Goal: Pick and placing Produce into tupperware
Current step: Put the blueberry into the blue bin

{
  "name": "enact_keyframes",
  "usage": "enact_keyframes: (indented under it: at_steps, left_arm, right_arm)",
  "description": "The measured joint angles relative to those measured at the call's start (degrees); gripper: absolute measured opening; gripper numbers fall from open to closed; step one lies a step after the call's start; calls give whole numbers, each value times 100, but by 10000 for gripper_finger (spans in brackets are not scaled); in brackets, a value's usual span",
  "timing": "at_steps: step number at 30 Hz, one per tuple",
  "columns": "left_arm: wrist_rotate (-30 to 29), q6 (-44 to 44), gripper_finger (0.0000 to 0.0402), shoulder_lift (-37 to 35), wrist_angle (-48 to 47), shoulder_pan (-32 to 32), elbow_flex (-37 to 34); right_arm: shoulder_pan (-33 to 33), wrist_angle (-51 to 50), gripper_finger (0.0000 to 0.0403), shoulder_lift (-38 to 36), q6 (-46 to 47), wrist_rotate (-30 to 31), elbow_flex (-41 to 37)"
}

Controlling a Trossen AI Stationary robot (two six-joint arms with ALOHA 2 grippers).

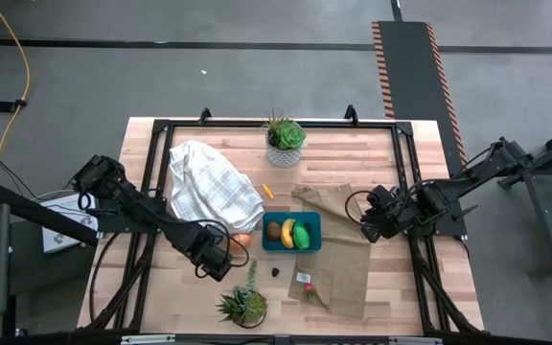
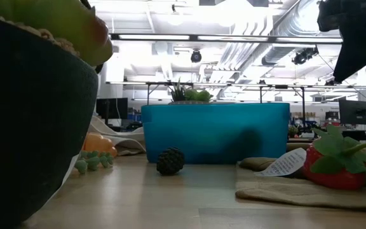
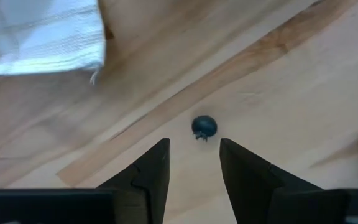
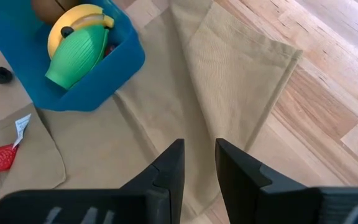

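wooden table (image 1: 391, 287): checked cloth (image 1: 209, 187), potted plants (image 1: 284, 139) around tupperware (image 1: 291, 245)

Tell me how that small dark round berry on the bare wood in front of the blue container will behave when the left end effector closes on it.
The dark berry looks round and bumpy, so it may roll if nudged off-centre. It is narrower than the gap of the left end effector, so it is probably light and could squirt out. It sits alone on bare table.
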Motion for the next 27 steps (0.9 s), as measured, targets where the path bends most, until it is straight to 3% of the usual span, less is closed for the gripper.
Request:
enact_keyframes:
  at_steps: [21,27]
  left_arm:
    - [-151,194,127,1,229,7,-35]
    - [-30,109,127,2,671,7,-359]
  right_arm:
    - [0,4,81,0,45,8,0]
    - [0,21,81,1,48,15,0]
